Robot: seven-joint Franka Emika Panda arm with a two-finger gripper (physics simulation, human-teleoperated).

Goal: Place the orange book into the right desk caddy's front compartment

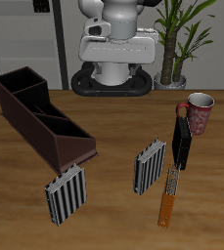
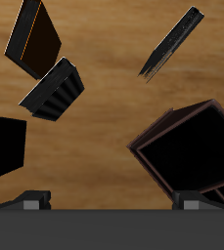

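Nothing done yet: orange book [image 1: 169, 196] lies on the counter [image 1: 109, 210] around 5 o'clock, desk caddy [image 1: 40, 115] at 10. Hand [image 2: 112, 200] spread wide, holding nothing.

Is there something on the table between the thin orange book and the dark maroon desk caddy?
Yes. One grey-and-black striped slab stands between the orange book and the maroon caddy; another striped slab lies nearer the table's front edge.
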